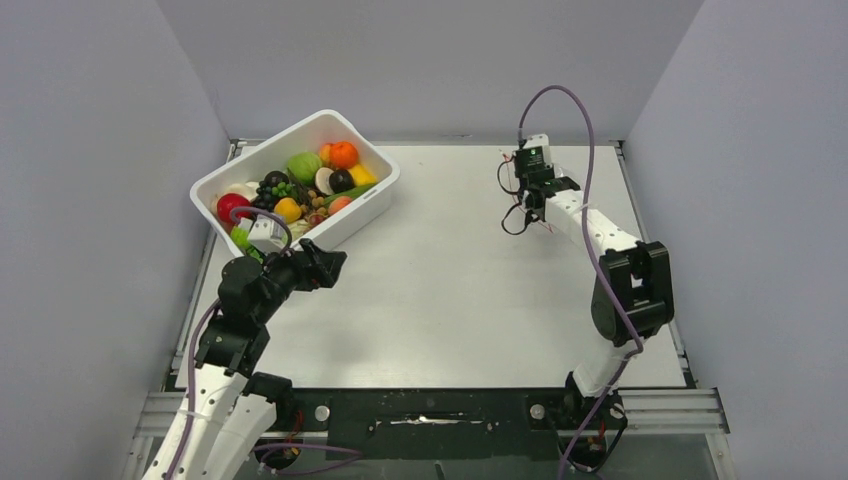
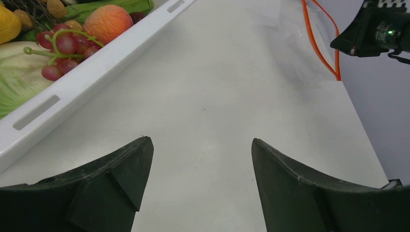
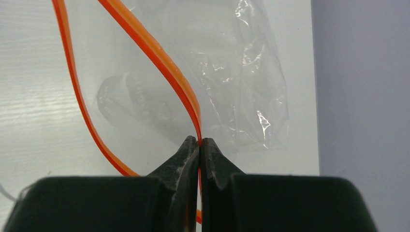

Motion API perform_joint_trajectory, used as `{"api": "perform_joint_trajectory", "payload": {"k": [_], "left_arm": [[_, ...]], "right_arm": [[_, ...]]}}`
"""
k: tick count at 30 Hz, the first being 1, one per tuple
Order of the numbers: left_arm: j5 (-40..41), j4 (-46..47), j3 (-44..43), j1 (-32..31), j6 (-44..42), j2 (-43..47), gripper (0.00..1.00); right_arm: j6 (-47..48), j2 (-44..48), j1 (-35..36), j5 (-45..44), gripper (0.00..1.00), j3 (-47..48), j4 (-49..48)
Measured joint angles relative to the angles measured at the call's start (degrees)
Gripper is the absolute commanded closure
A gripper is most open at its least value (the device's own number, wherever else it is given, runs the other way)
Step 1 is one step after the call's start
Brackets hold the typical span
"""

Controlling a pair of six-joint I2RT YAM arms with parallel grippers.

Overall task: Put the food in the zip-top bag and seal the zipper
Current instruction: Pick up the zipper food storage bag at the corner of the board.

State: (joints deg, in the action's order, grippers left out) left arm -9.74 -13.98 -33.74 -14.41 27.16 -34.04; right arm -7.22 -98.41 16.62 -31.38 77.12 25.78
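The clear zip-top bag (image 3: 241,72) hangs crinkled above the table at the far right. Its red-orange zipper (image 3: 159,63) is parted into two strips, so the mouth is open. My right gripper (image 3: 199,140) is shut on one zipper strip and holds the bag up; it also shows in the top view (image 1: 530,205). The food (image 1: 300,180), several toy fruits and vegetables, lies in the white bin (image 1: 375,200) at the back left. My left gripper (image 1: 325,265) is open and empty, just in front of the bin's near wall (image 2: 96,72). The zipper (image 2: 321,46) shows far ahead of the left gripper (image 2: 203,145).
Red grapes (image 2: 60,48) and a peach (image 2: 107,21) lie by the bin's near wall. Grey walls enclose the table on the left, back and right. A black panel (image 1: 440,410) runs along the near edge between the arm bases.
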Motion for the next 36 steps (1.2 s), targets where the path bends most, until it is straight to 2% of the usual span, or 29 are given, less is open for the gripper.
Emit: {"api": "perform_joint_trajectory", "payload": {"k": [3, 11, 22, 28, 36], "left_arm": [[-1.70, -0.50, -0.66, 0.00, 1.29, -3.02, 0.36], [-6.97, 0.04, -2.67, 0.00, 10.73, -7.74, 0.40], [-13.29, 7.06, -2.64, -1.25, 20.15, -8.13, 0.40], [-13.20, 11.98, -1.75, -4.09, 22.91, -8.20, 0.38], [-8.44, 12.02, -1.55, -6.08, 22.14, -10.36, 0.38]], "right_arm": [[-4.07, 6.03, 3.08, 1.97, 1.00, -2.34, 3.06], [-13.11, 17.92, 15.91, 10.51, 1.00, -8.13, 3.34], [-27.54, 18.67, 31.06, 15.67, 1.00, -10.73, -2.54], [-32.76, 18.95, 37.22, 15.78, 1.00, -12.68, -7.67], [-35.17, 17.97, 41.99, 14.49, 1.00, -12.63, -12.44]]}}
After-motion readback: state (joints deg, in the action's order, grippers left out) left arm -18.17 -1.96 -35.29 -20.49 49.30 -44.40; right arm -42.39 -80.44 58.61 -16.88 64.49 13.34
